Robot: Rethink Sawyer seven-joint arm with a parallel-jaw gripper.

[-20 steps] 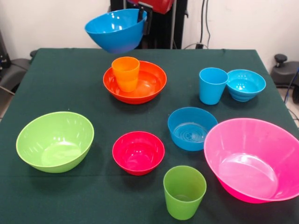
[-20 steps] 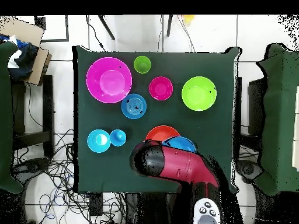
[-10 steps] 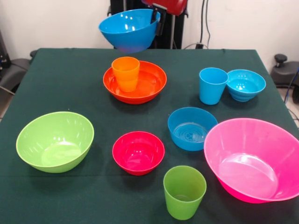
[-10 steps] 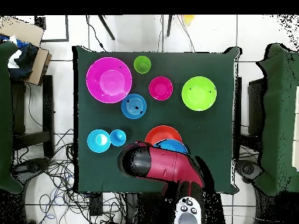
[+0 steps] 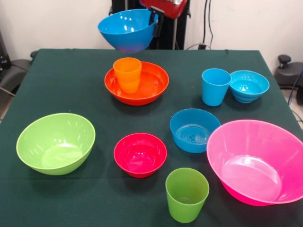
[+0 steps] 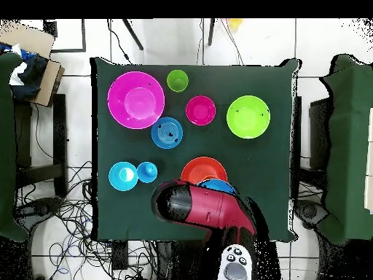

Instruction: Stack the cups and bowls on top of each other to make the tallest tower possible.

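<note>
My gripper (image 5: 154, 21) is shut on the right rim of the large blue bowl (image 5: 126, 29), holding it in the air behind the wide orange bowl (image 5: 142, 85). The orange cup (image 5: 127, 74) stands upright in that bowl's left part. From overhead, the red arm (image 6: 204, 208) hides the gripper and most of the large blue bowl (image 6: 220, 184). On the table are the light blue cup (image 5: 215, 86), turquoise bowl (image 5: 248, 85), medium blue bowl (image 5: 194, 130), red bowl (image 5: 140, 154), green cup (image 5: 186, 194), lime green bowl (image 5: 56, 143) and pink bowl (image 5: 255, 161).
A dark green cloth (image 5: 71, 80) covers the table. Other tables draped in green (image 6: 342, 146) stand at both sides. Cables (image 6: 65, 211) lie on the floor by the table's corner.
The held blue bowl moved right, to behind the orange bowl, then eased slightly back left. Everything on the table stayed put.
</note>
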